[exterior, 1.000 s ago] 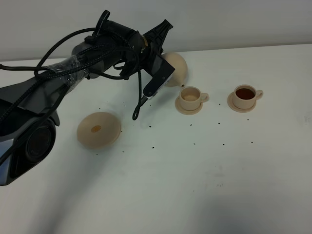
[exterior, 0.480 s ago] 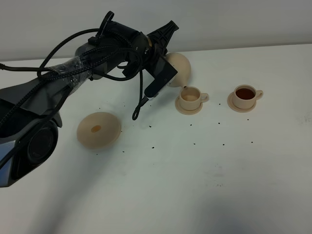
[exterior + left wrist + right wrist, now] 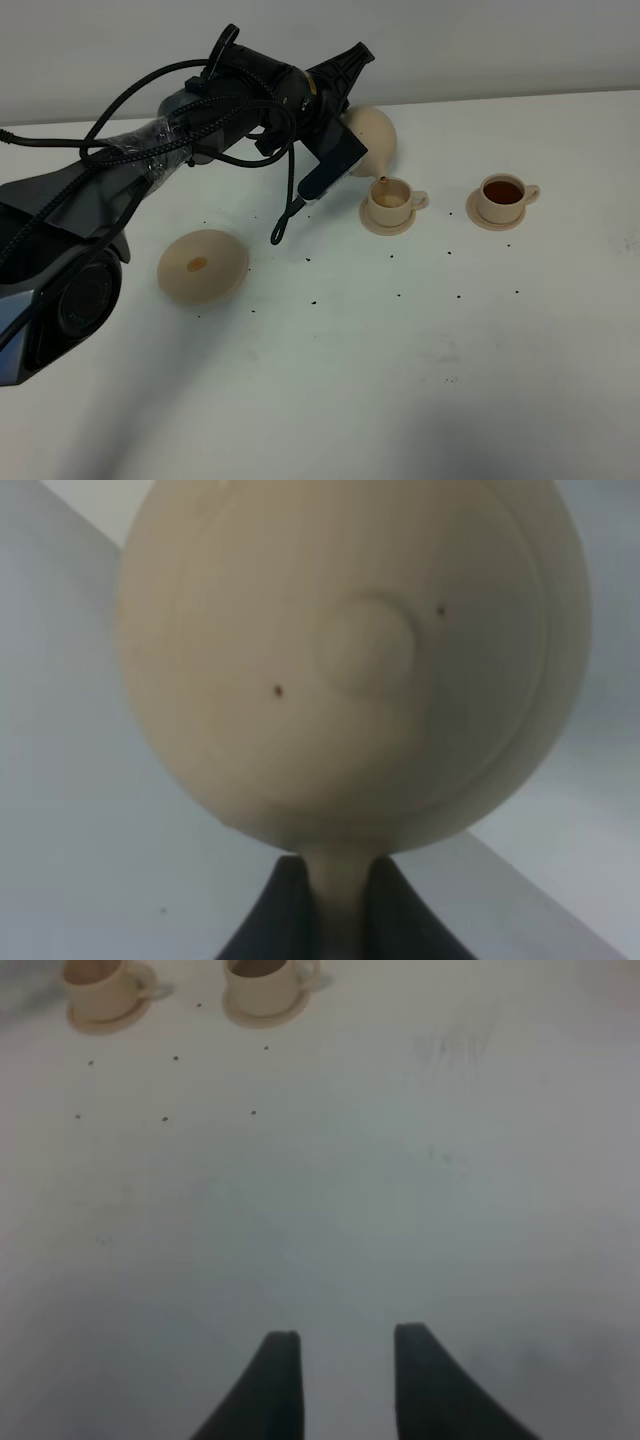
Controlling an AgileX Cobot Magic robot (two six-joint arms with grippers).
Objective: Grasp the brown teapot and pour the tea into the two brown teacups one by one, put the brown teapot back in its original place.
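White tabletop [image 3: 420, 380] fills the high view, with a pale wall behind it; my left pincer [image 3: 340, 100] is clenched on the brown teapot [image 3: 372, 140], holding it tipped in the air at the far middle of the table, spout down over the left teacup [image 3: 392, 198]; a thin dark thread of tea [image 3: 383, 182] runs from spout to cup, so I judge this to be the second pour, under way; the right teacup [image 3: 502, 194] already holds dark tea, so that one looks done; the large saucer [image 3: 203, 266] sits bare at the near left, well apart from the pot, and setting the pot back on it is what remains once this cup is full.

From my left wrist, the teapot's top fills the frame, its lid knob [image 3: 366, 648] facing the camera; the loop handle [image 3: 340, 880] is pinched between my two dark jaws, so the pot hangs straight ahead of the pincer, touching it.

From my right wrist, the right pincer [image 3: 345, 1380] stands released, jaws apart with nothing between them, above bare table; both teacups lie well ahead of it, and the teapot is out of this view.
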